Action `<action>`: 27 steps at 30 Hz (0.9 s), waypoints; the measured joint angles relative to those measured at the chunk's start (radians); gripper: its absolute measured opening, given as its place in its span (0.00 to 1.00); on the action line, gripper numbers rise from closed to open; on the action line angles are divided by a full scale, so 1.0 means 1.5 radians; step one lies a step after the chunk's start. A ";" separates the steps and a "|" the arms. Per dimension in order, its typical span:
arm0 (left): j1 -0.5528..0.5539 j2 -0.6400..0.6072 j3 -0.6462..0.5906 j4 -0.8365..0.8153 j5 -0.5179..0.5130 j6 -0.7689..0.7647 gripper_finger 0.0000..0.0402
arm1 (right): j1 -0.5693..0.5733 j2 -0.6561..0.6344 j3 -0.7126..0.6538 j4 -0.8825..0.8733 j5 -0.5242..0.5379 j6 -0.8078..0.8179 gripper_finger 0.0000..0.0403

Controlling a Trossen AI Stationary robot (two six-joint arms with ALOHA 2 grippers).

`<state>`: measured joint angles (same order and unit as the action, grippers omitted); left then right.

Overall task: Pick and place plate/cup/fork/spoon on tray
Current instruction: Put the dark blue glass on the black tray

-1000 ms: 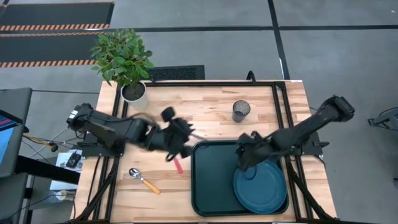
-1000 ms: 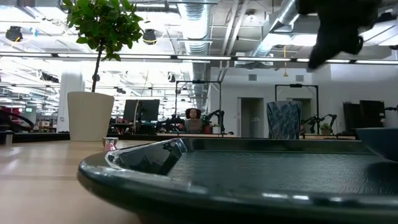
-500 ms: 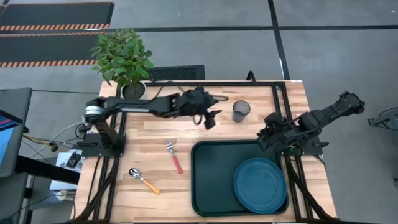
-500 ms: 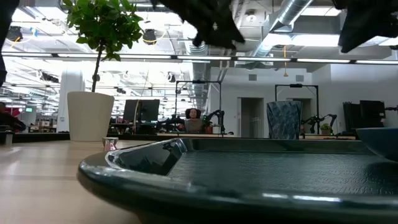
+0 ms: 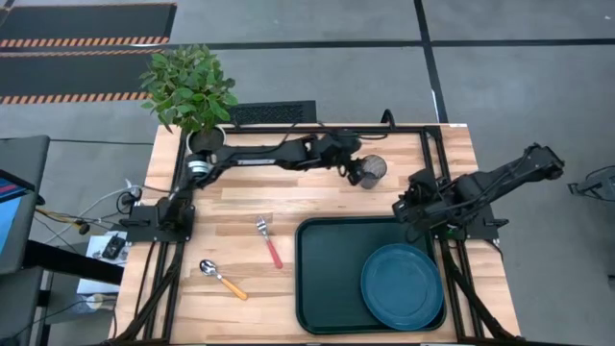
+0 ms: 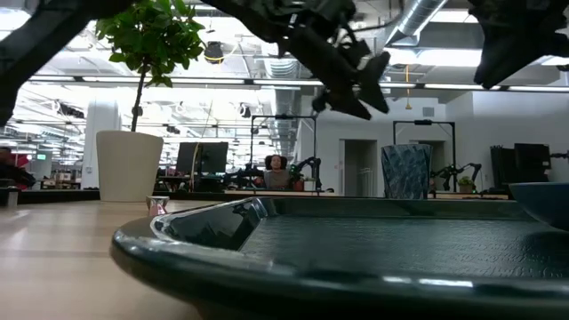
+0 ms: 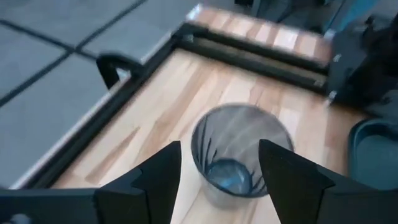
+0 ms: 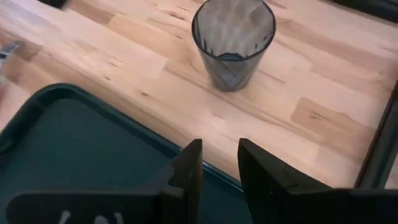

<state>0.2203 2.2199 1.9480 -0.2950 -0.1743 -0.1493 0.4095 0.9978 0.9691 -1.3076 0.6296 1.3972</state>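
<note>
The smoky cup (image 5: pixel 373 171) stands upright on the wood at the table's far side. My left gripper (image 5: pixel 354 175) hovers open just above it and to its left. In the left wrist view its fingers (image 7: pixel 158 177) frame the cup (image 7: pixel 239 155) without touching it. The blue plate (image 5: pixel 402 285) lies flat in the right half of the green tray (image 5: pixel 327 279). The red-handled fork (image 5: pixel 269 242) and the orange-handled spoon (image 5: pixel 223 279) lie on the wood left of the tray. My right gripper (image 5: pixel 404 207) hangs over the tray's far right corner, slightly open and holding nothing.
A plant in a white pot (image 5: pixel 205 142) stands at the table's far left corner. Black frame rails (image 5: pixel 432 163) run along the table's far edge and down its right side. Bare wood lies between the cup and the tray's far rim (image 8: pixel 124 118).
My left gripper has swung from over the fork toward the table's far side and to the right, coming down beside the cup. My right gripper has drawn back from the plate's far rim toward the far right and risen. The plate stays flat in the tray.
</note>
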 joint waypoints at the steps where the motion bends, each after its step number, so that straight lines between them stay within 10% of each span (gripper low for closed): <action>1: 0.000 0.019 0.027 -0.022 -0.007 -0.008 0.51 | 0.000 0.003 0.000 0.001 -0.001 0.000 0.32; 17: 0.026 0.125 0.134 -0.131 0.049 -0.100 0.49 | 0.033 0.004 0.000 -0.001 -0.001 0.000 0.32; 27: 0.026 0.127 0.134 -0.134 0.061 -0.081 0.03 | 0.033 0.004 0.000 -0.001 -0.001 -0.004 0.30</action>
<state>0.2596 2.4104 2.1483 -0.4957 -0.0826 -0.2710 0.4587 1.0042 0.9691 -1.3087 0.6279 1.3907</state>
